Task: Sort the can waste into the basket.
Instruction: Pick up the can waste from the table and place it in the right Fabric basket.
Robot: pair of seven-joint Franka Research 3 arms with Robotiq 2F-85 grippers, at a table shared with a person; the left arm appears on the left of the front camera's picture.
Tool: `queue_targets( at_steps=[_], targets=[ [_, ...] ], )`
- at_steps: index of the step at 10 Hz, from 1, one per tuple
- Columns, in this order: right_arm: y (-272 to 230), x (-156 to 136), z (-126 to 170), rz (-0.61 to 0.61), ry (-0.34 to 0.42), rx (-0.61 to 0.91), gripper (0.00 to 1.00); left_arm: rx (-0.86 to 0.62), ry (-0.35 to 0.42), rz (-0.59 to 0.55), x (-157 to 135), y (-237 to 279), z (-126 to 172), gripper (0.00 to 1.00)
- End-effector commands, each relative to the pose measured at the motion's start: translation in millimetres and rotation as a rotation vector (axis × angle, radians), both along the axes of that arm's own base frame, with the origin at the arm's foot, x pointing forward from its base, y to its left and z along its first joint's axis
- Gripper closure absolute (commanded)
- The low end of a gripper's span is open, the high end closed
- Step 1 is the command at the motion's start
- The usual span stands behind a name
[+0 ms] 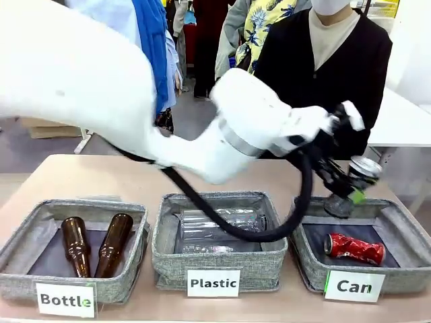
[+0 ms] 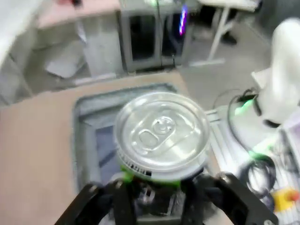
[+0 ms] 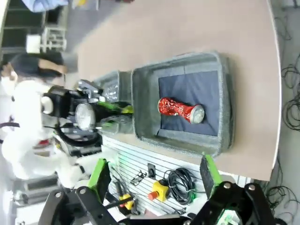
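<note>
From my seat I read three white labels along the near edge of the desk (image 1: 67, 171): "Bottle" (image 1: 65, 300) on the left basket, which holds two brown bottles (image 1: 94, 245) lying side by side; "Plastic" (image 1: 213, 283) on the middle one, where clear plastic bottles (image 1: 219, 225) lie partly hidden behind the left arm's black cable (image 1: 229, 225); and "Can" (image 1: 354, 286) on the right basket (image 1: 404, 232).

The red can (image 1: 354, 248) lies on its side on the dark lining of the "Can" basket, toward its front; I cannot read its white marks. The left gripper (image 1: 355, 183) is clamped on the silver-topped can (image 2: 161, 133), held in the air over that basket's far side. In the left wrist view the can's lid faces me, and there is a strip of print on its side too blurred to read.

The right gripper (image 3: 154, 180) has its green pads spread wide with nothing between them, well off the desk's right edge. Bare lining lies open on either side of the red can.
</note>
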State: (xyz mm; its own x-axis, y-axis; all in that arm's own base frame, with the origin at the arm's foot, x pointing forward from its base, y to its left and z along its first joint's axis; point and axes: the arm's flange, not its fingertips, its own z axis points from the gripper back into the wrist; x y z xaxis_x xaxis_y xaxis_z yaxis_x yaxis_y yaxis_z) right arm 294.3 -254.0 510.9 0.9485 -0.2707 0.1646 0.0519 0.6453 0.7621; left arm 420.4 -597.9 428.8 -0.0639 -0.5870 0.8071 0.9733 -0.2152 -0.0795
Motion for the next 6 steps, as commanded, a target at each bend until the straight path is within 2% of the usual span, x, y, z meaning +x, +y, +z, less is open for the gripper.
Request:
queue_targets(
  at_steps=[1,2,3,4,6],
  targets=[
    [-12,-34,-8,0.007,-0.091,0.087,0.0,0.108,-0.04,-0.033,33,-67,18,0.64],
    [-17,-48,-12,0.05,-0.111,0.13,0.0,0.166,-0.049,-0.055,32,-83,9,0.64],
    [-13,-19,-5,-0.025,-0.026,0.039,0.0,0.216,-0.095,-0.066,32,-90,3,0.64],
    [-13,-19,-5,-0.025,-0.026,0.039,0.0,0.126,-0.05,-0.024,9,-46,-11,0.64],
    [-13,-19,-5,-0.025,-0.026,0.039,0.0,0.126,-0.05,-0.024,9,-46,-11,0.64]
  ],
)
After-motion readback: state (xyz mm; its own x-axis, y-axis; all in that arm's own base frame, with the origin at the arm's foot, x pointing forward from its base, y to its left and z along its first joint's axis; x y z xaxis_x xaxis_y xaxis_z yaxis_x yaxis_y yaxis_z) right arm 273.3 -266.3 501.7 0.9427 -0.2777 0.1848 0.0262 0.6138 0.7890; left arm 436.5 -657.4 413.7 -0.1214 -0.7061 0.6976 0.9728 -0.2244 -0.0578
